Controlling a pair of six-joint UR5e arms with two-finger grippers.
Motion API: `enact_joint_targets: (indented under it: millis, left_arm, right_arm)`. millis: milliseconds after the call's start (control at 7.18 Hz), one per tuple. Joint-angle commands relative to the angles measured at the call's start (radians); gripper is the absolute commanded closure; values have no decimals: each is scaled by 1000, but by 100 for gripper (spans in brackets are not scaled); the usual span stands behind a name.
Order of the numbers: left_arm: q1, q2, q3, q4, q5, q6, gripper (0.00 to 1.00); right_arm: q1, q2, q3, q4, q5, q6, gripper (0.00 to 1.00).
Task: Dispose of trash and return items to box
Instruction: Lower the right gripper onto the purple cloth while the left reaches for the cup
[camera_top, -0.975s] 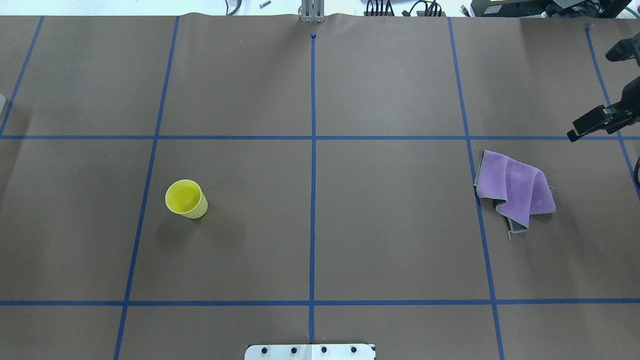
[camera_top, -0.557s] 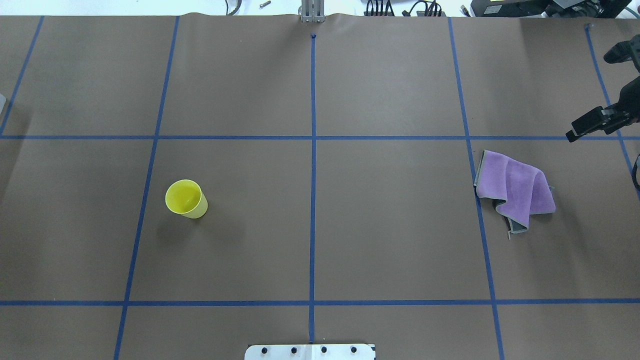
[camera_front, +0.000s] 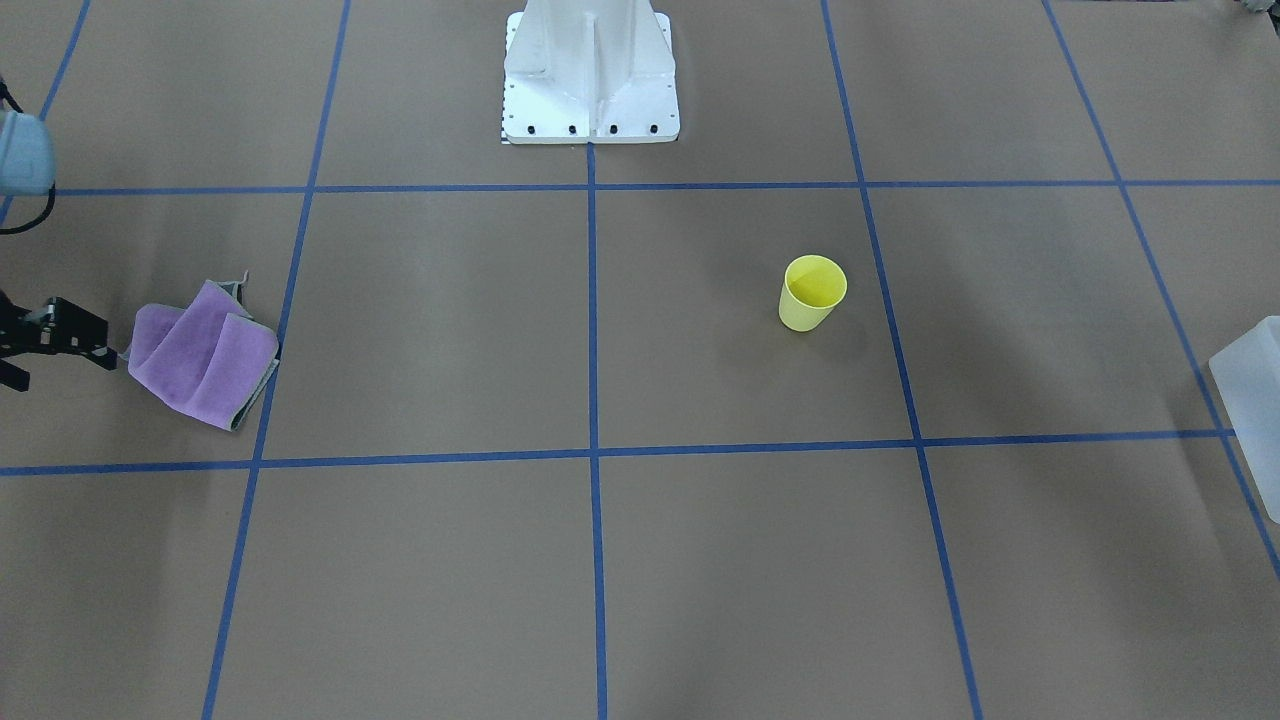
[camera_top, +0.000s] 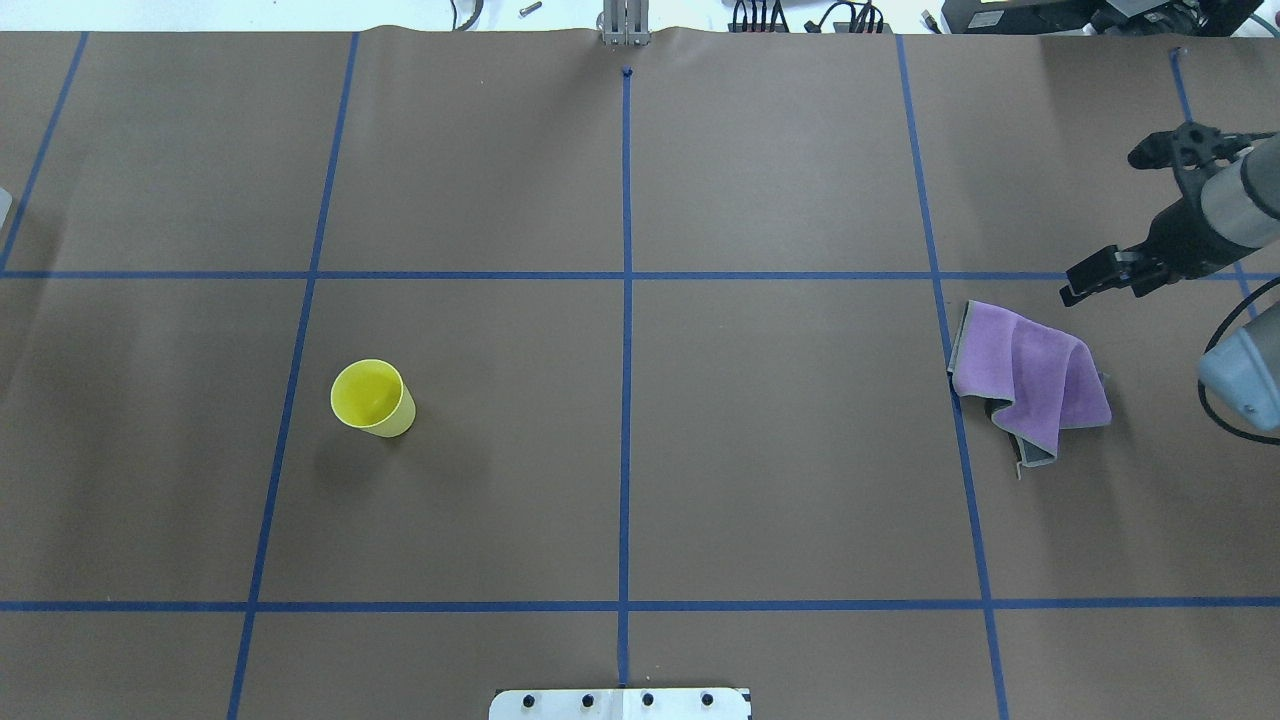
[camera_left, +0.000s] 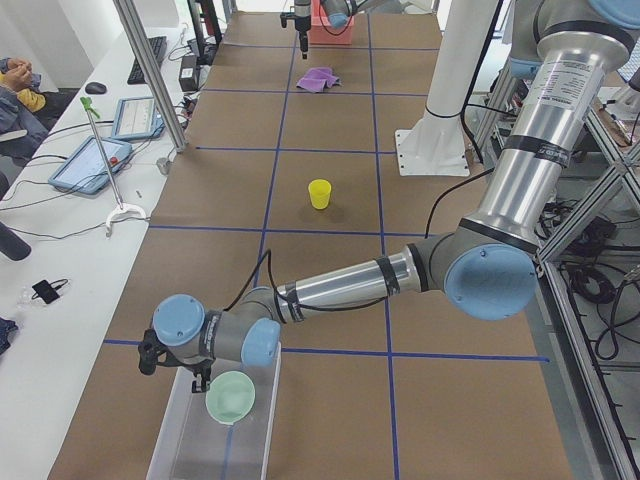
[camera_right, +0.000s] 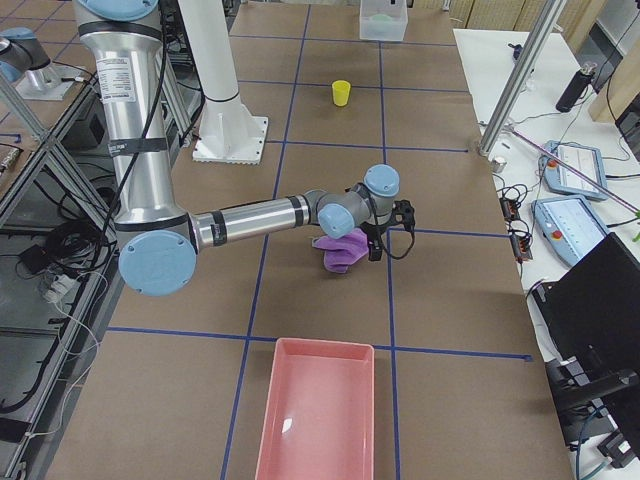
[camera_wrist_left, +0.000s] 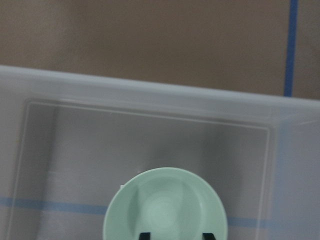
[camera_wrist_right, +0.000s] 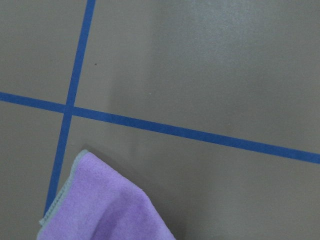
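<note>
Brown tabletop: my left gripper hangs spread over mint bowl in clear bin, deposit likely. My right gripper, spread too, descends toward purple cloth, far left, for pickup.

From where I stand: one yellow cup, one purple cloth, one green bowl, one clear bin, one pink bin.

On my feed the cup is plain yellow and the cloth purple with grey edging, on brown table paper gridded with blue tape. The bowl is pale green, the bin frosted clear, the tray pink.
</note>
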Motion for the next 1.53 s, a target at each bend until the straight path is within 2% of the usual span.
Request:
enact_joint_targets:
  millis: [0, 139, 279, 418, 557, 697, 975, 1254, 1393]
  left_arm:
    - [37, 29, -236, 101, -96, -235, 10]
    - [85, 56, -332, 100, -90, -333, 10]
    - [120, 62, -382, 97, -90, -440, 10]
    - [151, 62, -419, 97, -89, -513, 10]
    - [203, 62, -454, 94, -89, -592, 9]
    - [256, 62, -509, 94, -54, -696, 9]
    - [428, 78, -650, 97, 78, -904, 9]
    - [610, 125, -816, 103, 175, -1044, 9]
    - [751, 125, -865, 126, 280, -1117, 9]
  right_arm:
    - [-91, -9, -19, 69, -59, 104, 0]
    - [-114, -9, -43, 70, -67, 102, 0]
    - [-128, -9, -51, 69, -67, 102, 0]
    - [-128, -9, -48, 70, -67, 104, 25]
    - [-128, -9, -50, 70, -69, 102, 91]
    - [-127, -11, -51, 70, -66, 89, 100]
    - [-116, -12, -33, 70, -52, 89, 100]
    - [-28, -26, 42, 57, 14, 89, 100]
    - [28, -67, 126, 55, 29, 89, 100]
